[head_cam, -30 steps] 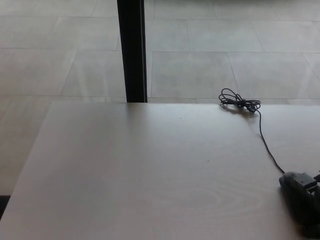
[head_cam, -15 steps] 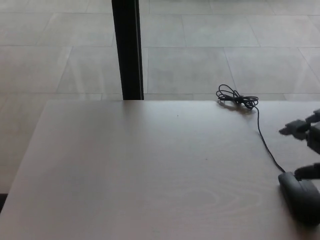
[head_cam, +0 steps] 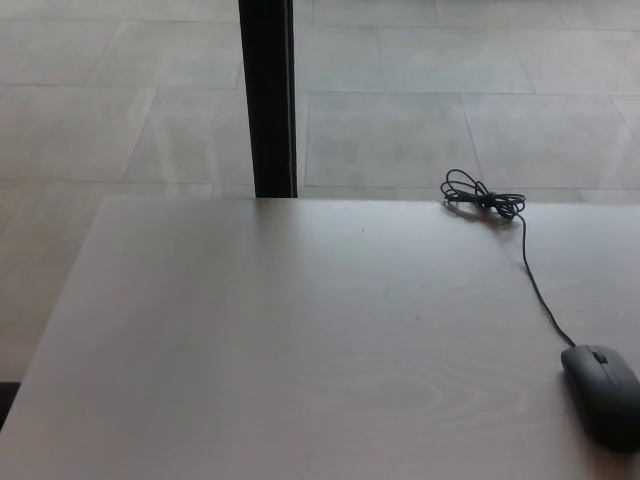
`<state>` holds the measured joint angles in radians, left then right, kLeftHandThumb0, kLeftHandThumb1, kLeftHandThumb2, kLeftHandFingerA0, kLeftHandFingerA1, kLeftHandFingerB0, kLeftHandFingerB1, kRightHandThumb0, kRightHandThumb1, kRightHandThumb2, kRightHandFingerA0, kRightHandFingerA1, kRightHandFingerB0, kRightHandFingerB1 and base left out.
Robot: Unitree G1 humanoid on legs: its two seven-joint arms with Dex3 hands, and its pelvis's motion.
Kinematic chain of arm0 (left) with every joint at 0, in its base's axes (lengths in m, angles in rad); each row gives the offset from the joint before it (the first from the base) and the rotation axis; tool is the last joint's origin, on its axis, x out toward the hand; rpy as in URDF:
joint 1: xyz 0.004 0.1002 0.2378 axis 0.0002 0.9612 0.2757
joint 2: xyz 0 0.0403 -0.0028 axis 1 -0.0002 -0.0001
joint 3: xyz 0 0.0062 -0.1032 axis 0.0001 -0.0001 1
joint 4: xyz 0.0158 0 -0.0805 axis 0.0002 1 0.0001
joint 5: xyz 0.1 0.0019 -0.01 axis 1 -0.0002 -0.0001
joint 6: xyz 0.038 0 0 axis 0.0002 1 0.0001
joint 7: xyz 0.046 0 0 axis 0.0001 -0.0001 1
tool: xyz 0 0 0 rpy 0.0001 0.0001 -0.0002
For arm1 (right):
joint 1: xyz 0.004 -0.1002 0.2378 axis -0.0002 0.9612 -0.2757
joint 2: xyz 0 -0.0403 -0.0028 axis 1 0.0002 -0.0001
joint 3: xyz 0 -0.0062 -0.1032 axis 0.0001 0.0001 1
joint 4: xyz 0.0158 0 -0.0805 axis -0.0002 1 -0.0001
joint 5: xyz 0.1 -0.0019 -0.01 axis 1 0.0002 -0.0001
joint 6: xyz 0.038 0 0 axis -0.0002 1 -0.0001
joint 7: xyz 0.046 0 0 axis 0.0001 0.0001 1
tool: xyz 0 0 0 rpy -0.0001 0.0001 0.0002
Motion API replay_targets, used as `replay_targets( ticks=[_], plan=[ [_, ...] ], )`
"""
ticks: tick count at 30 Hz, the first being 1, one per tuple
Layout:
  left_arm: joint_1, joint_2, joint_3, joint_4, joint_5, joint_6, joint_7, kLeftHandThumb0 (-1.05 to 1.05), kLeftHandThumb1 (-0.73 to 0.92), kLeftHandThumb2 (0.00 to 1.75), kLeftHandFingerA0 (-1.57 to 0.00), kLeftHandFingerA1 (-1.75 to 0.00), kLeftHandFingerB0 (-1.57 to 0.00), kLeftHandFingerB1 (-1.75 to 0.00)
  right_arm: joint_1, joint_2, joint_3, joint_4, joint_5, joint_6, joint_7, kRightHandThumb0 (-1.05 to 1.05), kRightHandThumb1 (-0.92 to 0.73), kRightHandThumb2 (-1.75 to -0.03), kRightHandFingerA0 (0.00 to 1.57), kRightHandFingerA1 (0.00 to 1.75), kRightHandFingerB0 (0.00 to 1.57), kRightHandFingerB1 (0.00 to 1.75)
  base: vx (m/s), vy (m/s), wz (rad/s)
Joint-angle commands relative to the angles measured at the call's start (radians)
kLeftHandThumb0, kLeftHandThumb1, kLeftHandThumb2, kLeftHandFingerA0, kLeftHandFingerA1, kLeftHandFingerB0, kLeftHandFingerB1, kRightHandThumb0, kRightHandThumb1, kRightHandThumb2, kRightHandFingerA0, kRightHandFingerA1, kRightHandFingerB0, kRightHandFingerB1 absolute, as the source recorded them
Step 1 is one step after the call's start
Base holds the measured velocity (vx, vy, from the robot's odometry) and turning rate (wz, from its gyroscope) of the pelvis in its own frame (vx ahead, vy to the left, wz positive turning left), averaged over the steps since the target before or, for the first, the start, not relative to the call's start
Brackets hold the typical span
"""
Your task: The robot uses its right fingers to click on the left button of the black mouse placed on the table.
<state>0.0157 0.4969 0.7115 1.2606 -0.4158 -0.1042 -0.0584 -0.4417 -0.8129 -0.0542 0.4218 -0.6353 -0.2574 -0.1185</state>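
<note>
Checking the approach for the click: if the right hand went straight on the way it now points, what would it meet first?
Neither hand shows in the head view, so its heading cannot be told. The black mouse lies uncovered near the picture's right edge.

No legible text, label, brand or number anywhere, neither on the black mouse [head_cam: 603, 392] nor the table [head_cam: 280, 340].

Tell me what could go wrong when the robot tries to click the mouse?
The black mouse sits close to the picture's right edge, so a sideways push might move it out of view. Its thin cable trails to a loose coil at the far edge; a hand coming in could snag it and drag the mouse. No hand is in view now, so it must aim from outside the picture and might press the wrong button.
</note>
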Motion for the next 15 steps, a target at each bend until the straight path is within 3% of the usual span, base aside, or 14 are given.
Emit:
replay_targets(
  ticks=[1,5,6,7,8,9,10,11,12,13,14,15],
  plan=[
    [0.006,0.009,-0.011,0.001,0.006,-0.021,0.009,-0.92,0.92,0.76,-0.69,-0.57,-0.59,-0.49,0.136,-0.020,-0.128,0.015,0.123,0.041,0.001,-0.64,-0.62,-1.01,0.22,0.52,0.43,0.55,0.00,0.000,0.00],
    [0.007,0.009,-0.015,0.008,0.005,-0.020,0.007,-0.92,0.92,0.76,-0.67,-0.57,-0.58,-0.49,0.225,-0.007,-0.233,0.052,0.197,0.035,0.003,-0.64,-0.62,-1.00,0.22,0.50,0.41,0.54,0.00,0.000,0.00],
    [0.008,0.005,-0.009,0.004,-0.006,-0.014,0.000,-0.91,0.92,0.76,-0.67,-0.56,-0.57,-0.47,0.251,0.003,-0.296,0.142,0.251,-0.034,-0.046,-0.64,-0.76,-0.63,0.41,0.42,0.49,0.39,0.00,0.000,0.00],
    [0.010,0.006,-0.010,0.003,-0.005,-0.016,0.001,-0.92,0.92,0.73,-0.66,-0.56,-0.57,-0.49,0.262,0.007,-0.316,0.175,0.264,-0.060,-0.065,-0.64,-0.77,-0.64,0.47,0.43,0.49,0.40,0.00,0.000,0.00],
    [0.012,0.005,-0.008,0.003,-0.007,-0.019,-0.002,-0.90,0.92,0.76,-0.69,-0.58,-0.56,-0.48,0.304,0.031,-0.389,0.210,0.316,-0.036,-0.074,-0.74,-0.69,-1.06,0.75,0.92,0.44,0.54,0.00,0.000,0.00],
    [0.013,0.005,-0.010,0.002,-0.004,-0.023,-0.001,-0.90,0.92,0.77,-0.66,-0.58,-0.54,-0.49,0.321,0.042,-0.421,0.227,0.348,-0.033,-0.062,-0.69,-0.83,-0.65,0.69,0.69,0.47,0.38,0.00,0.000,0.00],
    [0.014,0.005,-0.011,0.002,-0.004,-0.023,-0.002,-0.92,0.92,0.79,-0.70,-0.60,-0.54,-0.49,0.328,0.056,-0.448,0.246,0.375,-0.033,-0.056,-0.61,-0.64,-1.06,0.76,0.89,0.34,0.52,0.00,0.000,0.00],
    [0.014,0.006,-0.010,0.002,-0.005,-0.022,-0.004,-0.92,0.92,0.79,-0.70,-0.60,-0.54,-0.49,0.331,0.069,-0.473,0.265,0.399,-0.033,-0.055,-0.61,-0.64,-1.06,0.76,0.89,0.34,0.52,0.00,0.000,0.00],
    [0.009,0.008,-0.006,0.003,-0.010,-0.016,-0.005,-0.87,0.75,1.13,-0.61,-0.65,-0.53,-0.59,0.334,0.095,-0.519,0.297,0.452,-0.044,-0.046,-0.70,-0.80,-0.66,0.84,1.36,0.49,0.40,0.00,0.000,0.00],
    [0.008,0.008,-0.005,0.002,-0.011,-0.012,-0.006,-0.89,0.92,0.76,-0.64,-0.54,-0.56,-0.49,0.327,0.100,-0.542,0.348,0.471,-0.037,-0.040,-0.68,-0.81,-0.65,0.76,0.84,0.51,0.39,0.00,0.000,0.00],
    [0.008,0.009,-0.013,0.000,-0.002,-0.011,0.007,-0.91,0.92,0.78,-0.70,-0.58,-0.54,-0.48,0.322,0.118,-0.589,0.427,0.517,-0.019,-0.032,-0.69,-0.83,-0.65,0.57,0.52,0.47,0.39,0.00,0.000,0.00],
    [0.007,0.009,-0.017,-0.001,0.001,-0.011,0.013,-0.91,0.92,0.78,-0.70,-0.58,-0.54,-0.48,0.318,0.125,-0.608,0.457,0.533,-0.016,-0.028,-0.69,-0.83,-0.65,0.57,0.52,0.47,0.39,0.00,0.000,0.00]
  ],
)
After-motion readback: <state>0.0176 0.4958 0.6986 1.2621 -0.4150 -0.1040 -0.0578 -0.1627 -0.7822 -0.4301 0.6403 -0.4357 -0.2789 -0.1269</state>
